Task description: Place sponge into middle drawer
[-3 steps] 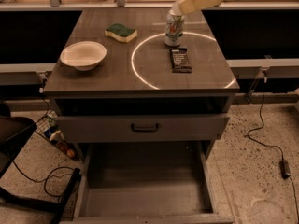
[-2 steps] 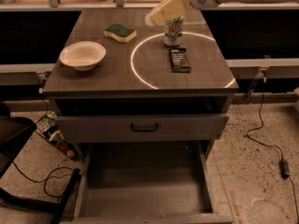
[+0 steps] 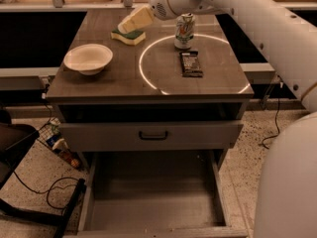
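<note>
The sponge [image 3: 131, 36], yellow foam with a dark green top layer, lies flat at the back left of the wooden cabinet top [image 3: 119, 81]. My gripper [image 3: 130, 24], cream-coloured, hangs tilted well above the sponge and covers its far edge. My white arm reaches in from the upper right. The middle drawer [image 3: 153, 202] is pulled out at the bottom of the view and shows a bare grey floor and low grey side walls.
A white bowl [image 3: 88, 57] stands left of the sponge. A soda can [image 3: 184, 31] and a dark snack bar [image 3: 191, 63] sit to the right, inside a ring of light. A drawer with a grey front and dark handle [image 3: 153, 135] juts out above the middle drawer. Cables [image 3: 47, 192] lie on the floor at left.
My gripper has moved left from the soda can to high over the table, in line with the sponge in the view. My arm now fills the right side of the view. The objects have not moved.
</note>
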You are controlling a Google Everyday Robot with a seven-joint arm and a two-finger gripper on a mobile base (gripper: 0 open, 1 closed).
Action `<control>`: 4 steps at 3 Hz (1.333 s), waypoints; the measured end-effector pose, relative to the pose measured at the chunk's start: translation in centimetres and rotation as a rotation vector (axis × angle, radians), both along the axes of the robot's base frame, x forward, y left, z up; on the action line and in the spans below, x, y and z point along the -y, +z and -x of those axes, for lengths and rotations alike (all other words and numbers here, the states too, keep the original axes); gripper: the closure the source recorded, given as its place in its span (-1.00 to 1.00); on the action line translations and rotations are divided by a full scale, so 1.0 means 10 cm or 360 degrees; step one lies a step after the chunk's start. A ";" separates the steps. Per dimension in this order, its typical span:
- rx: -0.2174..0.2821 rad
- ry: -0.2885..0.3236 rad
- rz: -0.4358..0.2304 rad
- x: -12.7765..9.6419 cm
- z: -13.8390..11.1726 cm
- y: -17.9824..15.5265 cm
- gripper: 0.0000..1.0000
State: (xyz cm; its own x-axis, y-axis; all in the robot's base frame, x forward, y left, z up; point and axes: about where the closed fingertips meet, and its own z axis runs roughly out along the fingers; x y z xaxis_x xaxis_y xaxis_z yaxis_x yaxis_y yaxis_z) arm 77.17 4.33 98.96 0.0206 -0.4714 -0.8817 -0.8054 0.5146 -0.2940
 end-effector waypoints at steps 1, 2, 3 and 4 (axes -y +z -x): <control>0.0000 0.0000 0.0000 0.00 0.00 0.00 -1.00; -0.0009 0.0002 -0.0037 -0.01 -0.19 -0.03 -1.00; -0.0033 -0.0051 -0.0054 0.00 -0.51 -0.10 -1.00; -0.0048 -0.0130 -0.0049 0.00 -0.79 -0.21 -1.00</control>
State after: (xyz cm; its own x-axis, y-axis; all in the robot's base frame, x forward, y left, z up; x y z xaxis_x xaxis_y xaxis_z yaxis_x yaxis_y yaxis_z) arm 85.02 4.38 96.91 -0.0435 -0.4433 -0.8953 -0.7687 0.5873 -0.2534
